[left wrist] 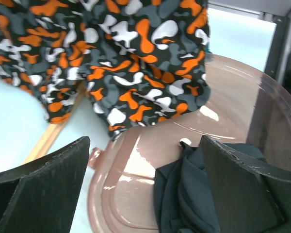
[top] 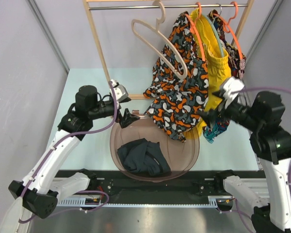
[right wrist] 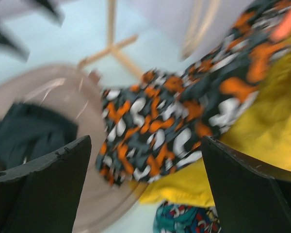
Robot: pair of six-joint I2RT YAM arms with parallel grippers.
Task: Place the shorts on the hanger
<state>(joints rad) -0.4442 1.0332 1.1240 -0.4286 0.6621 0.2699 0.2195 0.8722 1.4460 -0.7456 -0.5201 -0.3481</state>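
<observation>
Shorts hang from the hanger on the rail, bunched and skewed. Their lower hem droops over the far rim of the basin. A dark garment lies in the basin.

Left gripper: at the basin's left rim, just left of the shorts, fingers spread wide, nothing between them.

Right gripper: just right of the shorts, beside the yellow shorts, fingers wide apart, holding nothing. Right wrist view is blurred.
</observation>
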